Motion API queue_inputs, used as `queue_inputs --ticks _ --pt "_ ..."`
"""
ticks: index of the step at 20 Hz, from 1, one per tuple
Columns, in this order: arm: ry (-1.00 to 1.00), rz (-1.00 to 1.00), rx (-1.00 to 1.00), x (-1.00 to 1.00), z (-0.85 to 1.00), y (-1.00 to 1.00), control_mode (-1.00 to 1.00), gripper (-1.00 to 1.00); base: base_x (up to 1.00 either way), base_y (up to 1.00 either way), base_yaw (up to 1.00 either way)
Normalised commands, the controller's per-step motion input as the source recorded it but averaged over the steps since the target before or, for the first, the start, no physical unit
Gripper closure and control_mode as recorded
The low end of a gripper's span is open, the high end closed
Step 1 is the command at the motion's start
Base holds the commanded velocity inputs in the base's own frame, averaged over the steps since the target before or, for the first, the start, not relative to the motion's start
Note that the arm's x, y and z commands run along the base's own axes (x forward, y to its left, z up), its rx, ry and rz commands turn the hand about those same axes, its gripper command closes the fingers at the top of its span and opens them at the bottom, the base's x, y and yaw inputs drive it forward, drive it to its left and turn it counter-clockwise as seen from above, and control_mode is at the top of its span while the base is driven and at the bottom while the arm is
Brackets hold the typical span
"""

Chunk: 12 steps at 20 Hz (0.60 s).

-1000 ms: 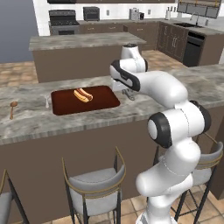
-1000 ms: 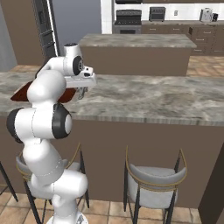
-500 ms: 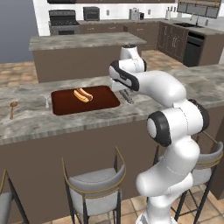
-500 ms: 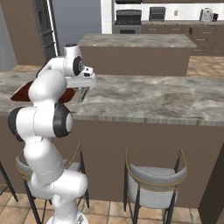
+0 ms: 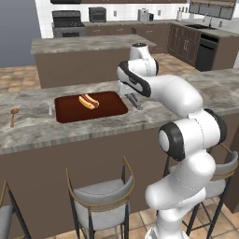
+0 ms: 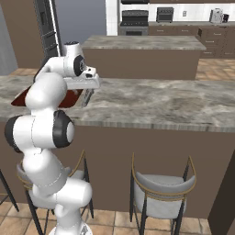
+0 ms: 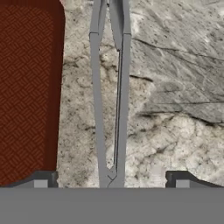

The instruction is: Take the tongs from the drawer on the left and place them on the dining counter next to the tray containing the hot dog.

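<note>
since a second ago the arm sits in much the same pose over the dining counter (image 5: 28, 133), and the base views are framed as before; any change at the fingers is too small to make out in the base views.

in the hand view the gripper (image 7: 111, 180) stands wide open, one dark fingertip low on the left and the other low on the right, with the tongs (image 7: 110, 96) lying free between them on the marbled stone. neither tip touches the tongs. the two grey arms run lengthwise up the view, joined at the lower end between the tips and a little apart higher up.

the tongs (image 5: 135, 101) lie on the counter just beside the right edge of the tray (image 5: 70, 110), a narrow strip of stone between them. in the hand view the tray (image 7: 26, 87) takes the left side, its long edge running parallel to the tongs. the hot dog (image 5: 88, 101) lies near the middle of the tray, well apart from the tongs.

to the right of the tongs the slab is bare stone out to its far end. the near edge of the counter runs close below the gripper in the left base view. left of the tray lie a tiny silver utensil (image 5: 50, 108) and a wooden spoon (image 5: 13, 115).

no writing or labels can be read anywhere.
</note>
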Motion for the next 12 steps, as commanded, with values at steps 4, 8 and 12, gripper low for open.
queue_inputs --ticks 4,8,12 --pt "-0.09 -0.04 0.00 -0.42 0.33 0.00 -1.00 -1.00 0.00 0.00 0.00" --pt "-0.13 -0.02 0.00 -0.53 0.31 0.00 -1.00 -1.00 0.00 0.00 0.00" --pt "-0.17 0.00 0.00 -0.60 0.40 0.00 -1.00 -1.00 0.00 0.00 0.00"
